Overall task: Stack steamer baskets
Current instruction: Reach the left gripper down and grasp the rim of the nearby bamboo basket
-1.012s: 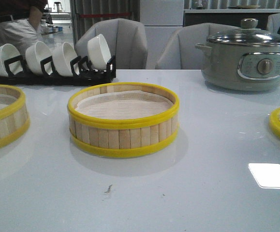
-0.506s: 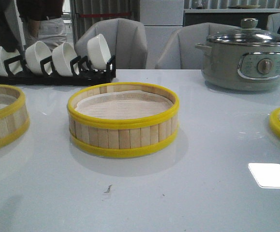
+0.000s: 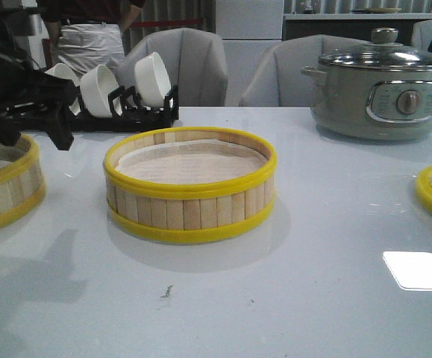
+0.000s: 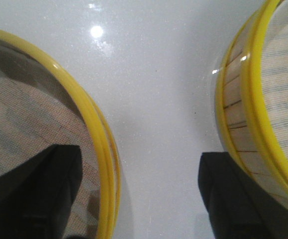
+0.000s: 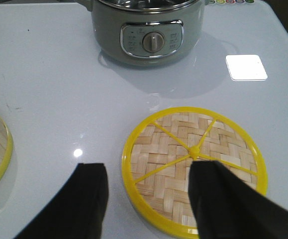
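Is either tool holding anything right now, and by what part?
Nothing is held. The left tool and right tool are both open, above the white table.

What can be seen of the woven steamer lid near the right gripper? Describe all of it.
The steamer lid is a flat round disc of pale bamboo woven in a herringbone pattern, ringed by a bright yellow rim. Yellow spokes run from a small central knob to the rim. It lies flat on the white table, top up, in front of the grey-green electric pot. The right gripper hangs open above its near edge; nothing grips it.
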You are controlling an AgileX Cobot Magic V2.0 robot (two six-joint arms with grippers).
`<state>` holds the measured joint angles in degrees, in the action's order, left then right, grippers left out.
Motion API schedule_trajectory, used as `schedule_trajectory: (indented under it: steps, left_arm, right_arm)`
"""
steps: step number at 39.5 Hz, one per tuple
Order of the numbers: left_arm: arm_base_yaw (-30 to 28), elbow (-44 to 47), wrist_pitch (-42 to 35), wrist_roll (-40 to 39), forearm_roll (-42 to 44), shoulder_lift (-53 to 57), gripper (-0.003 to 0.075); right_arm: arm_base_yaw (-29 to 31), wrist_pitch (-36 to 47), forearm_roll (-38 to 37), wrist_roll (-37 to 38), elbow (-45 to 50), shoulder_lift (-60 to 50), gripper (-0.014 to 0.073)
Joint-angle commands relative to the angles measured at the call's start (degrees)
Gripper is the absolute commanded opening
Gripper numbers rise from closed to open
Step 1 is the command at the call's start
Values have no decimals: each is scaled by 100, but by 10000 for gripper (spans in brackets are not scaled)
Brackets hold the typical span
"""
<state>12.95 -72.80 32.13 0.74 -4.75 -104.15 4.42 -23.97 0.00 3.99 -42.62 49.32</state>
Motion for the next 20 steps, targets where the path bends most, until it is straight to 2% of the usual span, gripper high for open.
schedule_trajectory:
  steps: [1,20]
  left_arm:
    - [27,-224,-305,-30,-23,66,539]
    - [-186,-224,-351,-30,-3,-195,539]
  right_arm:
    - [13,404,0,-5,-218,-34,477]
    - [13,405,37,-5,-218,-34,477]
